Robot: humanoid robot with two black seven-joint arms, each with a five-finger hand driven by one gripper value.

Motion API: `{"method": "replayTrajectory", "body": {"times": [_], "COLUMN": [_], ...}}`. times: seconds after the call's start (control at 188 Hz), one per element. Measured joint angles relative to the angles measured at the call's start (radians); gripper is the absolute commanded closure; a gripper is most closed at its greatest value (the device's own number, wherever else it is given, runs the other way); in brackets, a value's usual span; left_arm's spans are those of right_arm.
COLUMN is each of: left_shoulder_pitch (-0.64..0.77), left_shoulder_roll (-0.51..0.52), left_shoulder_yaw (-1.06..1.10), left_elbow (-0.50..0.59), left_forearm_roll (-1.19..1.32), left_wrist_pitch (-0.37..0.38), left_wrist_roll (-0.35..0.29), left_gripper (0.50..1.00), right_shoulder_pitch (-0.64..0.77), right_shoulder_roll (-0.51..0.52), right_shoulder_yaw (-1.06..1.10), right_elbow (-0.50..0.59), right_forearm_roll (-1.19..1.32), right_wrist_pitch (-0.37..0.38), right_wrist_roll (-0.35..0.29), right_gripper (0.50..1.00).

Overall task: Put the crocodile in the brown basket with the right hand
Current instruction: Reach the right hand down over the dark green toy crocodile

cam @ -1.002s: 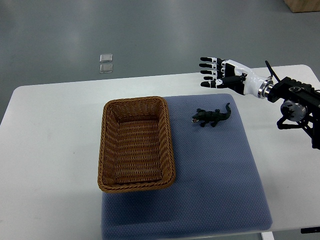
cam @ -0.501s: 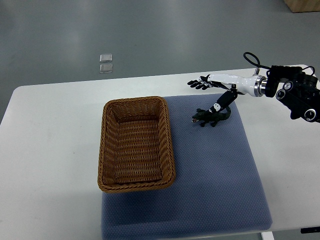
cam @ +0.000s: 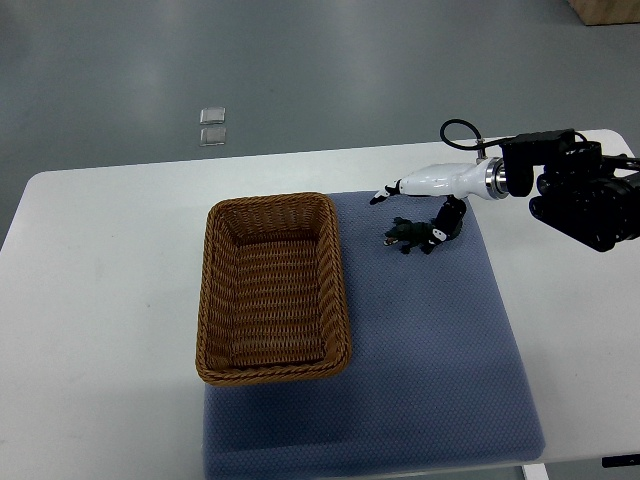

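Coming in from the picture's right edge, the right arm ends in the right hand, which is held low over the far right part of a blue-grey padded mat. The hand is seen nearly edge-on, its white back facing up. Its fingers are stretched out toward the left, close together and only slightly drooped at their dark tips, with nothing between them. The black thumb stands well apart from the fingers and points down toward the mat. Its tip meets the rear of the toy crocodile, near the tail, though the view is too small to say how firmly it touches. The hand is not clamped on anything, and the fingers pass above and just beyond the toy without closing on it.

The crocodile is dark green and lies flat on the mat, its snout aimed left toward the brown basket and its tail end slanting up to the right under the thumb. It rests outside the basket, near the right wall but clearly apart from it.

The rectangular brown wicker basket stands upright over the mat's left edge, its long sides running away from the robot. Mat and basket rest on a white table. A black cable loops above the wrist. Beyond the table, two small pale squares lie on the grey floor.
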Motion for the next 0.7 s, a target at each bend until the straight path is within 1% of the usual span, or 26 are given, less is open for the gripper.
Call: {"method": "replayTrajectory", "body": {"times": [0.149,0.469,0.698], "left_shoulder_pitch": [0.000,0.000,0.000], "left_shoulder_roll": [0.000,0.000,0.000], "left_shoulder_yaw": [0.000,0.000,0.000], "left_elbow": [0.000,0.000,0.000], "left_forearm_roll": [0.000,0.000,0.000], "left_wrist_pitch": [0.000,0.000,0.000], "left_wrist_roll": [0.000,0.000,0.000], "left_gripper": [0.500,0.500,0.500], "right_shoulder_pitch": [0.009,0.006,0.004], "right_shoulder_roll": [0.011,0.062,0.068], "right_shoulder_yaw": [-0.038,-0.047,-0.062], "right_elbow": [-0.002,-0.043,-0.069], "right_forearm_roll": [-0.001,-0.002,-0.002], "right_wrist_pitch": [-0.002,0.006,0.005], "right_wrist_roll": [-0.001,-0.028,-0.030], "right_gripper": [0.576,0.579,0.587]}}
